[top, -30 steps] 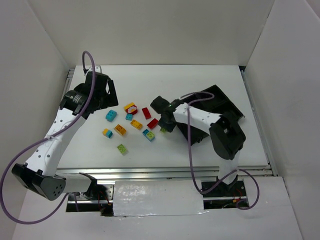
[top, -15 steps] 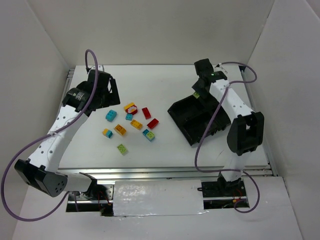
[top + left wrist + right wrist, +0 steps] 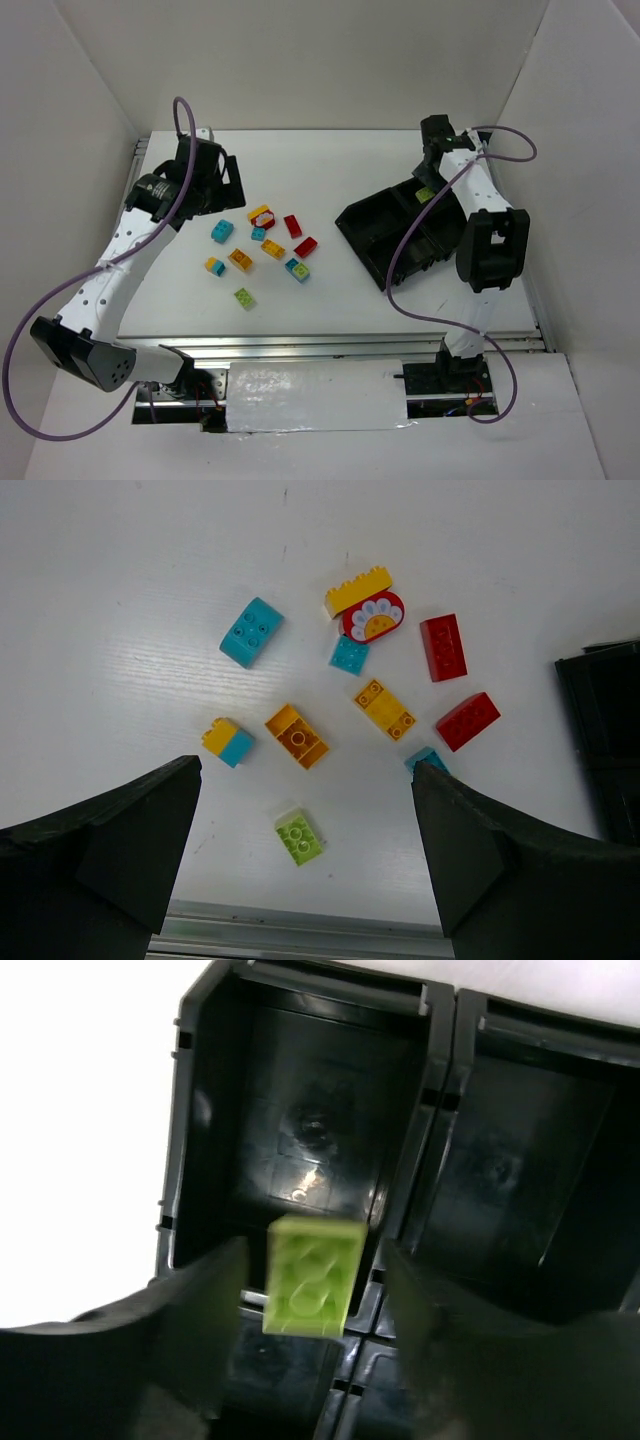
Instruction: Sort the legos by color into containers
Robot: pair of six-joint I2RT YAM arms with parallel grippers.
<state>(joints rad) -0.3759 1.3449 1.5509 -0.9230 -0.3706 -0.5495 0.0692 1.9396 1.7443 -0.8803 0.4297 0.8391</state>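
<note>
Right fingers (image 3: 190, 1310) spread, gaps either side of the green brick (image 3: 313, 1275), over the tray's (image 3: 178, 1130) back right compartment. It should drop straight into the compartment below. Left fingers (image 3: 110, 830) open, well off the tray.

Legos (image 3: 273, 249) on table (image 3: 330, 160), tray (image 3: 365, 232) to their right, one brick (image 3: 312, 1273) above tray

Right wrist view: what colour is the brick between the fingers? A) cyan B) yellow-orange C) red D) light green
D: a light green brick shows between the fingers of the right gripper, over the black tray.
</note>
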